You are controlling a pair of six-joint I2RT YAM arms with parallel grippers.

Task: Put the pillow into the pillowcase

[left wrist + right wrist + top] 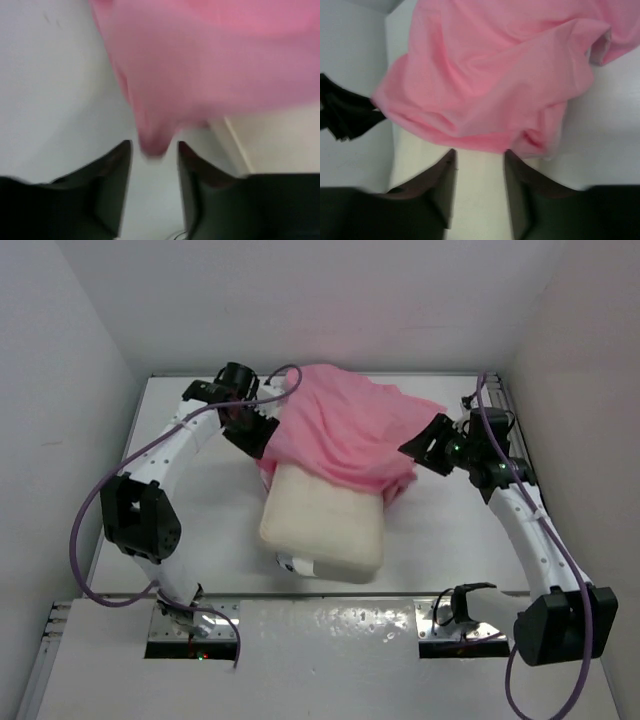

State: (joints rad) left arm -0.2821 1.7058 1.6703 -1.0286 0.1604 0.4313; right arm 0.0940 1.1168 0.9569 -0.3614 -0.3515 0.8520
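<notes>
The cream pillow [325,525] lies mid-table, its far end tucked under the pink pillowcase [350,425], which is draped in a crumpled heap over that end. My left gripper [262,430] sits at the cloth's left edge. In the left wrist view it [154,147] is open, and a blurred fold of pillowcase [210,60] hangs just between the fingertips with a gap on each side. My right gripper [425,450] is at the cloth's right edge. It [480,154] is open over the pillow [480,210], with the hem of the pillowcase [490,85] just beyond its tips.
White walls enclose the table on the left, back and right. Purple cables loop from both arms [100,510]. A small white tag [300,565] sticks out at the pillow's near end. A metal rail [320,615] marks the near table edge.
</notes>
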